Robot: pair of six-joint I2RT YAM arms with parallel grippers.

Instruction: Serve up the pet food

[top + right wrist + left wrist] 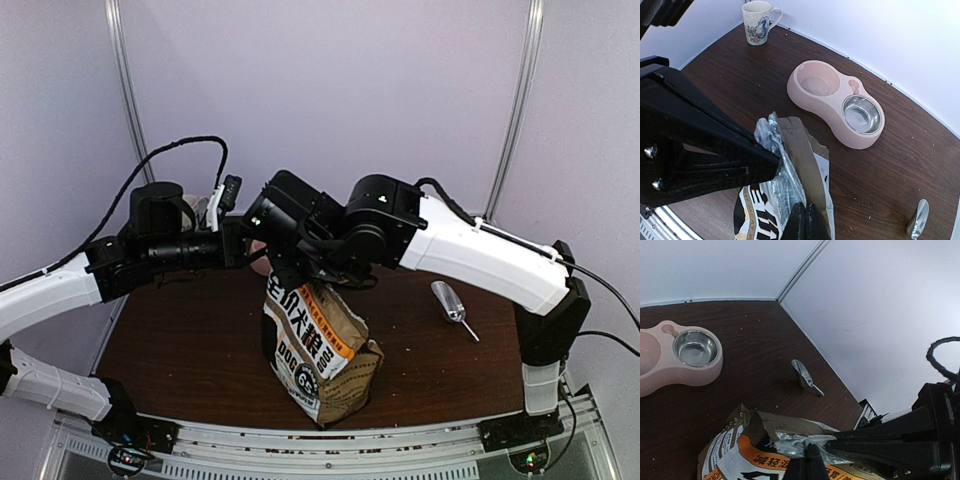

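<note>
Both left gripper (807,462) and right gripper (804,222) pinch the soft foil rim of the bag (320,345); the kibble hidden inside probably pours loosely, so hold there.

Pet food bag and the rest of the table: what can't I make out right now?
Pet food: unseen in every view; left gripper and right gripper pinch the bag mouth shut.
Pink bowl: top view, hidden behind the grippers; left wrist view, cut by left edge.
Scoop: right wrist view, cut by bottom edge.
</note>
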